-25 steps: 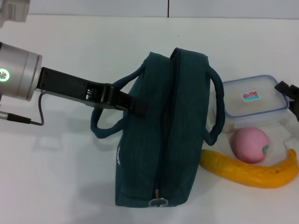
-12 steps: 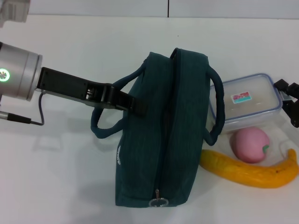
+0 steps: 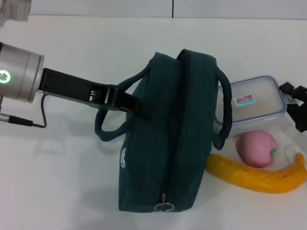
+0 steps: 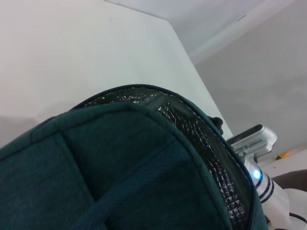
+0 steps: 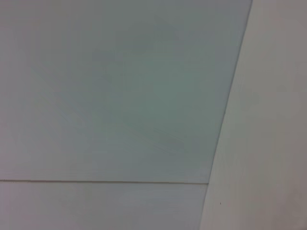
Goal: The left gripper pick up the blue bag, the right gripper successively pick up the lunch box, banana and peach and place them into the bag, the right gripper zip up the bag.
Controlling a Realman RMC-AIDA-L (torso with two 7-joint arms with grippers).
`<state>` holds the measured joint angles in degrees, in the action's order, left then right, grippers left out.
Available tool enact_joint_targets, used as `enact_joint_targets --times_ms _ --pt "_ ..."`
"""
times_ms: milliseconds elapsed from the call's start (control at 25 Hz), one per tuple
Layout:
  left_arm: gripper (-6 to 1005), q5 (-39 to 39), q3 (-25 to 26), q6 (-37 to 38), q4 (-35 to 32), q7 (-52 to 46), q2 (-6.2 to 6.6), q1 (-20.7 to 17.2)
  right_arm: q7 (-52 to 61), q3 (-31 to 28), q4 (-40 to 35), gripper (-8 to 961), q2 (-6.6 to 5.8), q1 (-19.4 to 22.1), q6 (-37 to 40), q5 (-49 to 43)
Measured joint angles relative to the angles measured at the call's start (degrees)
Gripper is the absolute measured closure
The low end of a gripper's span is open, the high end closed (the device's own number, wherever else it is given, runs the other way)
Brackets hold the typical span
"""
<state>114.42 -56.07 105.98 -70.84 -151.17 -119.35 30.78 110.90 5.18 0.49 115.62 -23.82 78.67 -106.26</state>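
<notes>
The blue bag (image 3: 163,139) stands at the middle of the white table (image 3: 72,191), its zip pull (image 3: 163,205) at six o'clock; the left gripper (image 3: 139,106), reaching in from nine o'clock, is pinched on the bag's left side by the near handle (image 3: 108,129); the left wrist view shows silver lining (image 4: 211,163) inside the bag's mouth; the lunch box (image 3: 249,103) sits at three o'clock, the right gripper (image 3: 295,103) at its far-right edge, fingers' state unclear; peach (image 3: 257,148) and banana (image 3: 256,175) lie at four o'clock.
</notes>
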Motion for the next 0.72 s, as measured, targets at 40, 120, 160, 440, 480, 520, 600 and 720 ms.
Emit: enact_joint_targets --times_ms 40,120,160,440,480,520,600,720 --pt "938 -0.03 0.0 -0.02 0.0 0.0 0.0 0.09 0.37 0.0 0.15 765 0.01 0.0 0.0 0.0" --pt "938 -0.06 0.0 -0.05 0.0 0.0 0.0 0.3 1.44 0.0 0.21 766 0.03 0.0 0.0 0.0" --pt "938 -0.09 0.0 -0.08 0.0 0.0 0.0 0.46 2.15 -0.01 0.25 767 0.06 0.0 0.0 0.0" --pt "938 -0.98 0.22 -0.08 -0.01 -0.19 0.11 1.73 8.92 -0.09 1.88 777 0.13 0.15 -0.06 1.35" --pt "938 -0.98 0.26 -0.08 -0.02 -0.21 0.14 1.89 8.95 -0.09 2.29 779 0.13 0.24 -0.05 1.76" --pt "938 -0.99 0.29 -0.07 -0.06 -0.22 0.14 2.01 8.99 -0.09 2.68 781 0.13 0.33 -0.05 2.31" --pt "938 -1.01 0.32 -0.07 -0.2 -0.23 0.17 2.09 9.2 -0.09 3.14 785 0.13 0.45 -0.03 2.9" --pt "938 -1.04 0.34 -0.07 -0.39 -0.24 0.34 2.1 10.53 -0.09 3.31 792 0.13 0.76 0.14 3.08"
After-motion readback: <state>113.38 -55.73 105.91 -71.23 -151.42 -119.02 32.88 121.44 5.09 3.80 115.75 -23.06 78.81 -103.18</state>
